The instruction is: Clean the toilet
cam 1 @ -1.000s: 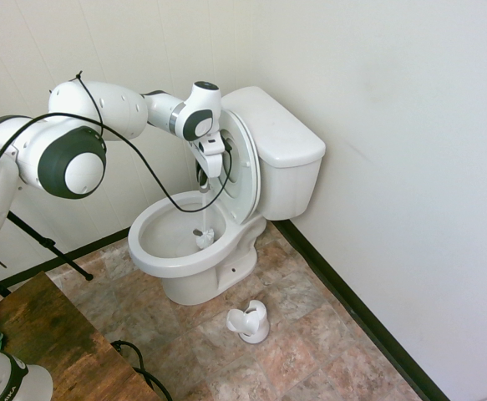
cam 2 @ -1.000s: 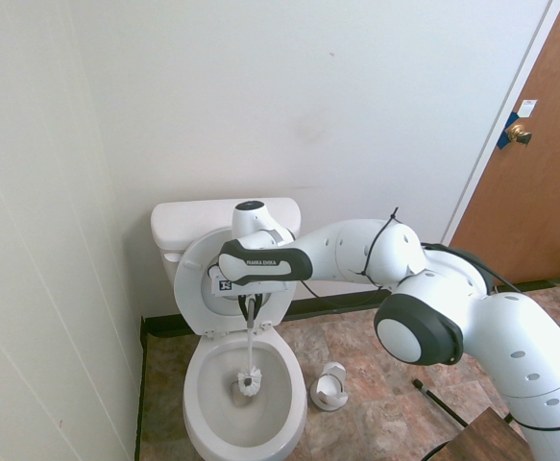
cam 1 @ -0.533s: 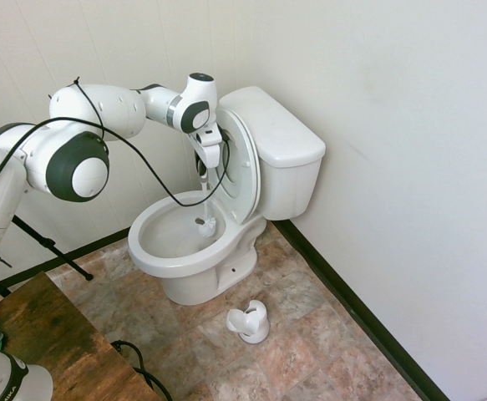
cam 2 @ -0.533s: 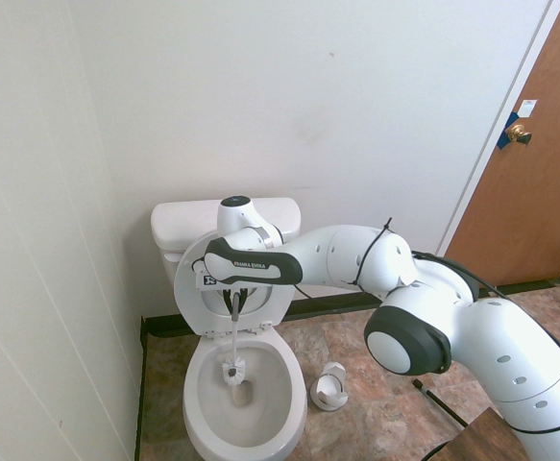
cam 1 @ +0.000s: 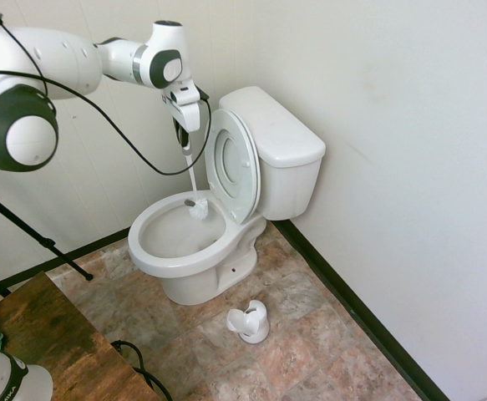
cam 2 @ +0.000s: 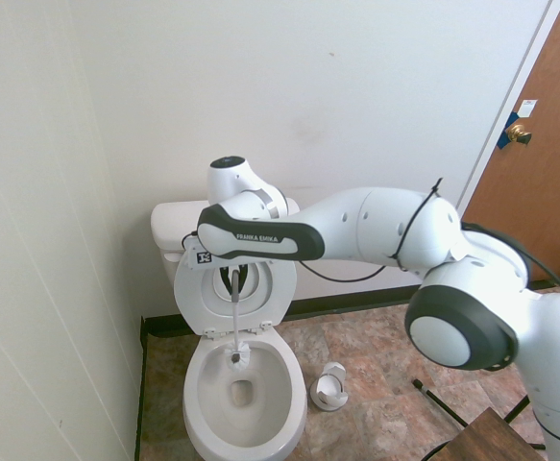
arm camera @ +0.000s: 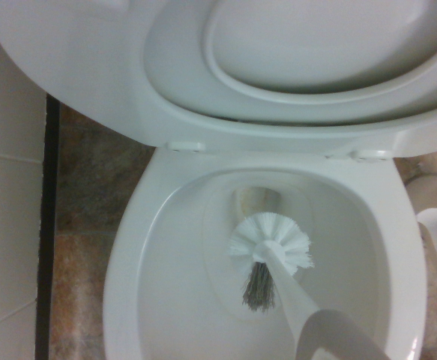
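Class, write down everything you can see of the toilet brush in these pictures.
The toilet brush is mostly white and looks plastic: a long slim handle with a round, bristly head. It hangs almost upright, head down, about level with the rim of the open toilet bowl and touching nothing there. The gripper is shut on the handle's top. Its empty holder stands on the floor beside the toilet.

Since a second ago: arm raised clearly higher, away from the raised seat and toward the side wall. Gripper (cam 1: pixel 182 136) lifted along with it, closed on the toilet brush (cam 1: pixel 191 184). Brush head (cam 2: pixel 237 356), earlier deep inside the bowl of the toilet (cam 1: pixel 226 242), now brought up to about rim level, hanging over the back part of the bowl opening.
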